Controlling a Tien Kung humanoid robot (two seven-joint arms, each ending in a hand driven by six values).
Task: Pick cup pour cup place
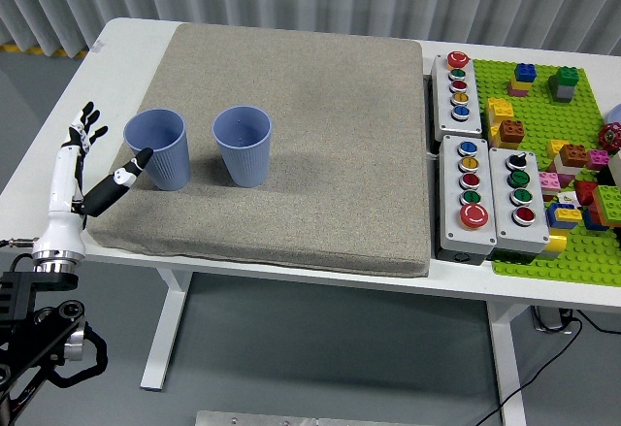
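Observation:
Two blue ribbed cups stand upright on the grey mat (320, 86). The left cup (159, 149) is near the mat's left edge; the right cup (243, 145) stands a little to its right. My left hand (97, 154) is at the left of the left cup, white with black fingertips. Its fingers are spread and hold nothing. The thumb tip (142, 157) reaches close to the left cup's side; the other fingertips (85, 123) point up, away from it. The right arm is out of view.
Grey button boxes (485, 188) with coloured buttons lie right of the mat. A green baseplate (543, 106) with several toy bricks fills the far right. The white table's left strip (78, 86) lies beside the mat.

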